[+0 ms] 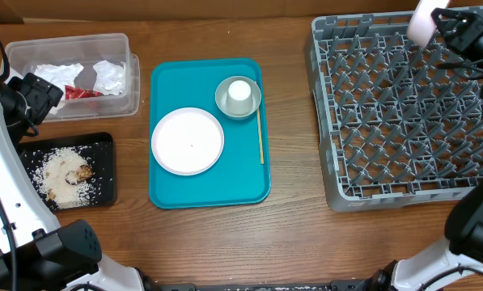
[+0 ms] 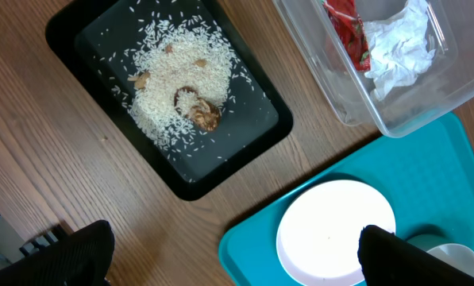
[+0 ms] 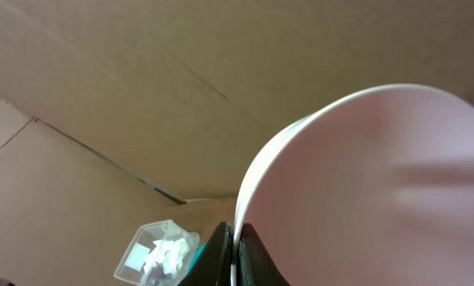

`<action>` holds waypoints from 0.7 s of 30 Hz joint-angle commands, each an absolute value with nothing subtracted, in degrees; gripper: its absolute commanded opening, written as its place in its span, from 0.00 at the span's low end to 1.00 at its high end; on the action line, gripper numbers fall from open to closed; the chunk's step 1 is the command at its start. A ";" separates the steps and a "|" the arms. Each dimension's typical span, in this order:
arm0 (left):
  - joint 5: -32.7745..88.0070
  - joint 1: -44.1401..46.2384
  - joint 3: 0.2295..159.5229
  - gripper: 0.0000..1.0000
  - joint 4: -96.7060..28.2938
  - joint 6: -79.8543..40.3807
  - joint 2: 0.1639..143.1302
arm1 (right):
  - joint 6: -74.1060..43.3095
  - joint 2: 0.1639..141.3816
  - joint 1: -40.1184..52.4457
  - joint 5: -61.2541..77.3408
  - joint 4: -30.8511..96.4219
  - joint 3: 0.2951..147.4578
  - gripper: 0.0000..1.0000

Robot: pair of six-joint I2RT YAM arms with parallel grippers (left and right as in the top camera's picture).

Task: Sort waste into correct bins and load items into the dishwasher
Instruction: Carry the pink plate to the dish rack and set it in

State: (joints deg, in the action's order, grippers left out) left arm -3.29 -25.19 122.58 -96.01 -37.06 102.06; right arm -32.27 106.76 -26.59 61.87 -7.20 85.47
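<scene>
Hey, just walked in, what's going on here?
The right end effector is shut on the edge of the small pale plate, holding it over the far corner of the grey dish rack. The left end effector hangs open and empty near the black tray of rice and the clear tub of napkins. The larger white plate and the bowl holding the cup sit on the teal tray.

Desk: wood grain, matt. Teal tray: smooth plastic, low sheen. Rack: grey moulded plastic, matt. Tub: clear plastic, glossy. Black tray: smooth plastic, slight gloss. Napkins: crumpled white paper. Small plate and big plate: smooth, glazed look. Backdrop: brown cardboard, matt.
</scene>
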 commanded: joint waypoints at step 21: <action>-3.99 -25.47 122.32 1.00 -95.94 -36.40 102.32 | -46.76 124.31 -23.44 45.98 -26.00 85.89 0.04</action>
State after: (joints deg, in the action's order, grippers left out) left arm -3.29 -25.17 122.58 -96.01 -37.08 102.06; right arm -44.69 123.63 -23.27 48.71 -25.41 85.47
